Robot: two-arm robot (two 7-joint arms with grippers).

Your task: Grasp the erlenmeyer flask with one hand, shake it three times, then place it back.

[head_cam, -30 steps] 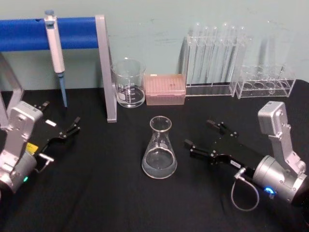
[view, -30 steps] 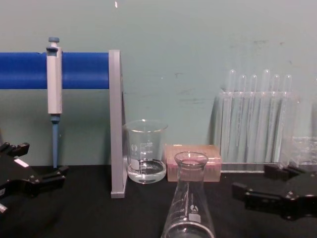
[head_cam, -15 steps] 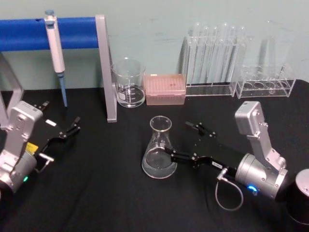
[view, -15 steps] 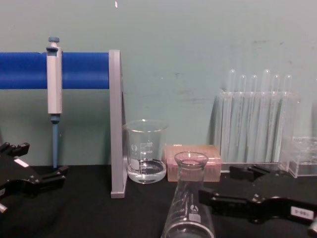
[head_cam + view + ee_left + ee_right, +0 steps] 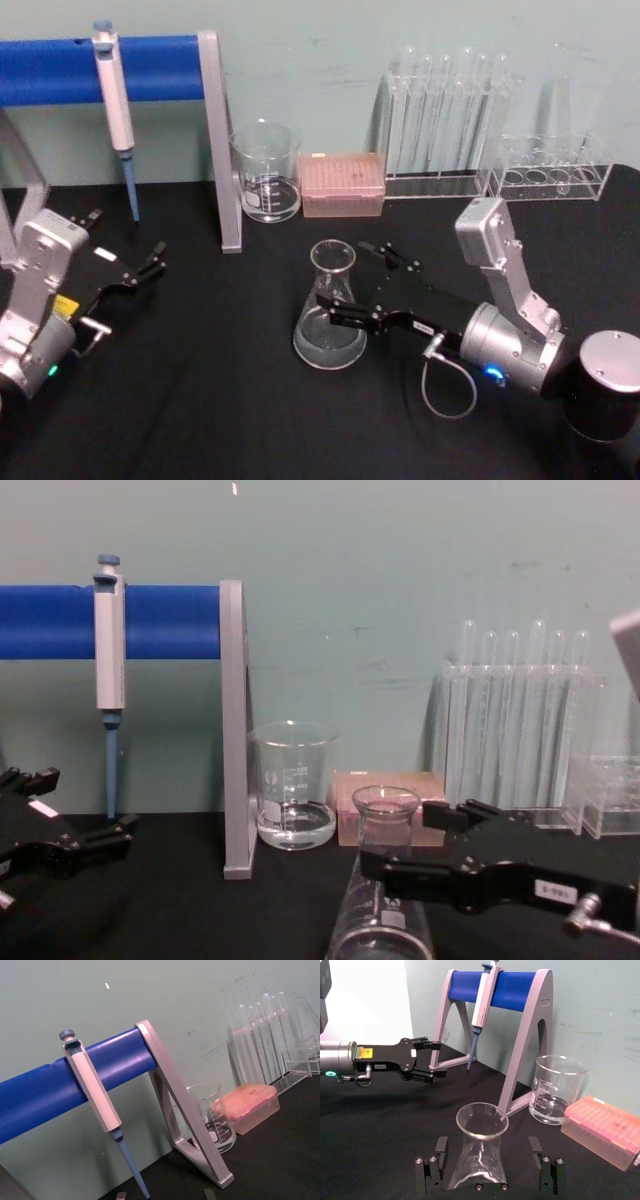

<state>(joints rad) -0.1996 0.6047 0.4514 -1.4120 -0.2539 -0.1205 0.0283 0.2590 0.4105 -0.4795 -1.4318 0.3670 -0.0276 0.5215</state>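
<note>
The erlenmeyer flask (image 5: pixel 330 312) stands upright on the black table, a little clear liquid in its base. My right gripper (image 5: pixel 346 276) is open, one finger on each side of the flask's cone. In the right wrist view the flask (image 5: pixel 480 1152) sits between the two fingers (image 5: pixel 440 1147) with a gap on each side. From the chest the near finger crosses in front of the flask (image 5: pixel 386 810), just under its neck, as the right gripper (image 5: pixel 402 842) reaches in. My left gripper (image 5: pixel 125 243) rests open at the table's left, also seen in the right wrist view (image 5: pixel 436 1058).
A blue pipette stand (image 5: pixel 150 65) with a hanging pipette (image 5: pixel 115 100) stands at the back left. A glass beaker (image 5: pixel 267 172), a pink tip box (image 5: pixel 342 184) and two clear racks with test tubes (image 5: pixel 445 110) line the back wall.
My right gripper has moved left across the table until its open fingers straddle the flask. The flask and my left arm have not moved.
</note>
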